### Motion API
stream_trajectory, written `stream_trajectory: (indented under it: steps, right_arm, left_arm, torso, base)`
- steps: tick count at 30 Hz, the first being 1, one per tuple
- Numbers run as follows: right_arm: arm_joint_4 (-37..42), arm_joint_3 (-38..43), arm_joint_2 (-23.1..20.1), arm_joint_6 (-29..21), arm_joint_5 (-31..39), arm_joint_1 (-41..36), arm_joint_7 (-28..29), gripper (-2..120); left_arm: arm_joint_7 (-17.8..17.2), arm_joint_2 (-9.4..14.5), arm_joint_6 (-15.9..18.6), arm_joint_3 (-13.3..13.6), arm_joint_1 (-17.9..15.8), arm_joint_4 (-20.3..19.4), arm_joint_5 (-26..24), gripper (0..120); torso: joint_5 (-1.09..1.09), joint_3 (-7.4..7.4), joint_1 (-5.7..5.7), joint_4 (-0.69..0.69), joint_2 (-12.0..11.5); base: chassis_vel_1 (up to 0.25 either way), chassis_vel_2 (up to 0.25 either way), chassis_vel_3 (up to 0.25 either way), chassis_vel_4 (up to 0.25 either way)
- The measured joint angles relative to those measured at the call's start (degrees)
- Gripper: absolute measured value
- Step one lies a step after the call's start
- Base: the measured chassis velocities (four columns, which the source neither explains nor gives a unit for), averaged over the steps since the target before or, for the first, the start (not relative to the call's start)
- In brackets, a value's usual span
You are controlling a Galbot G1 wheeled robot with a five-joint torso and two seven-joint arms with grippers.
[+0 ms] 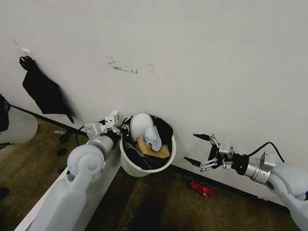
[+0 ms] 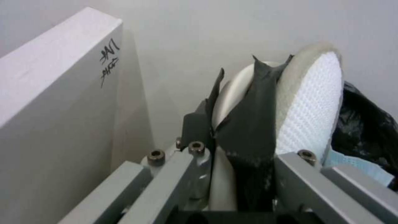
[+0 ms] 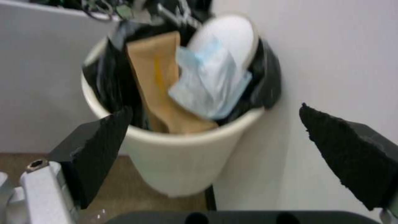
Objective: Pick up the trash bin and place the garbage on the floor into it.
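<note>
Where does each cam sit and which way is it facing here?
Head: high, facing down at the wall, both arms, trash bin, red can on the floor.
Left wrist: behind the left claw, shut on the bin's rim, slipper beyond.
Right wrist: behind the open right claw, facing the bin.
Shared: the bin.

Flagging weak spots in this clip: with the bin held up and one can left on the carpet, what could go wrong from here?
1. The left gripper pinches just the rim of the trash bin; the tilted, full bin could slip or twist.
2. A white slipper and blue face mask stick above the rim and might fall out.
3. The crushed red can lies by the skirting, so the open right gripper may hit the wall.
</note>
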Motion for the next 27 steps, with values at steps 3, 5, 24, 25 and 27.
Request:
stream_trajectory:
  steps: [3,5,24,25,27]
  right_arm:
    - [-1.2,-0.3,-0.2,0.4,-0.7,-0.6,0.3,100]
    - [-1.5,-0.4,-0.2,0.6,-0.9,-0.8,0.4,100]
    - [-4.4,-1.5,0.7,1.0,-1.5,-0.2,1.1,100]
    - [-4.5,-1.6,0.8,1.0,-1.5,-0.1,1.2,100]
    - [-4.6,-1.7,0.8,1.0,-1.6,-0.1,1.3,100]
  left_arm:
    - [-0.1,0.4,-0.1,-0.3,0.9,-0.8,0.0,4]
    - [-0.1,0.6,-0.1,-0.4,1.4,-1.2,0.0,4]
    - [-0.1,2.4,-0.3,-1.9,8.8,-7.6,1.3,4]
    - [-0.1,2.5,-0.3,-1.9,9.1,-7.9,1.4,4]
    - [-0.1,2.5,-0.3,-1.8,9.3,-8.0,1.5,4]
  torso:
    - [0.00,0.00,0.00,0.00,0.0]
    - [0.00,0.00,0.00,0.00,0.0]
    - [0.00,-0.01,0.00,0.01,0.0]
    - [0.00,-0.01,-0.01,0.02,0.0]
    - [0.00,-0.01,-0.01,0.01,0.0]
  base:
    - [0.000,0.000,0.000,0.000]
    - [0.000,0.000,0.000,0.000]
    - [0.000,0.000,0.000,0.000]
    - [0.000,0.000,0.000,0.000]
    - [0.000,0.000,0.000,0.000]
